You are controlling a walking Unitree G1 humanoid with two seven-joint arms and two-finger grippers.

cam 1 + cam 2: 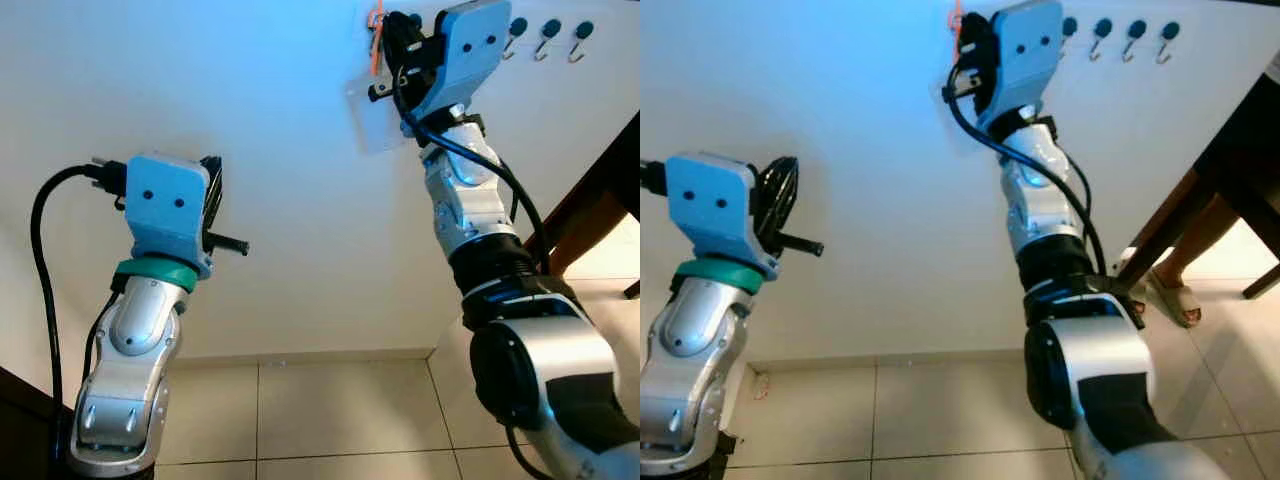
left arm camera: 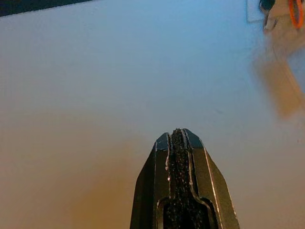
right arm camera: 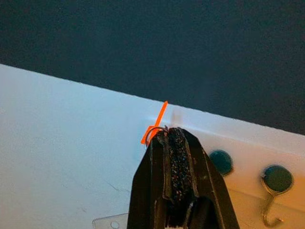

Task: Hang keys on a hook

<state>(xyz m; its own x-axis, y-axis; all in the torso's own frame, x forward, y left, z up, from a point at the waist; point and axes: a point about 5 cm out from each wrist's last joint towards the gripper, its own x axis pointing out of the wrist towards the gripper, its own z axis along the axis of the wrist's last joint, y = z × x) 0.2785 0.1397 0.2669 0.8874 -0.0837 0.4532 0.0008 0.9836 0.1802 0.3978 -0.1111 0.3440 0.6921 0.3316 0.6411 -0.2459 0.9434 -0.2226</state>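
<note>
Raised at upper centre against the white wall (image 1: 250, 120): the right gripper (image 3: 167, 136), black fingers clenched on the thin wire ring with its orange plastic tag (image 3: 155, 125), just beside the row of dark round-capped metal hooks (image 3: 272, 191). Lower left: the left gripper (image 2: 177, 138), pressed shut on nothing. No readable writing or brand marks anywhere.

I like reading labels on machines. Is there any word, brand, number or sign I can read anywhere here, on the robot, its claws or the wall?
None: no legible text in these views.
The blue wrist housings carry two dark dots each, no lettering.
The hooks on the wall have plain round dark caps, unmarked.
The orange tag at the right claw is blank as far as shows.
The clear plate on the wall shows no print.
</note>
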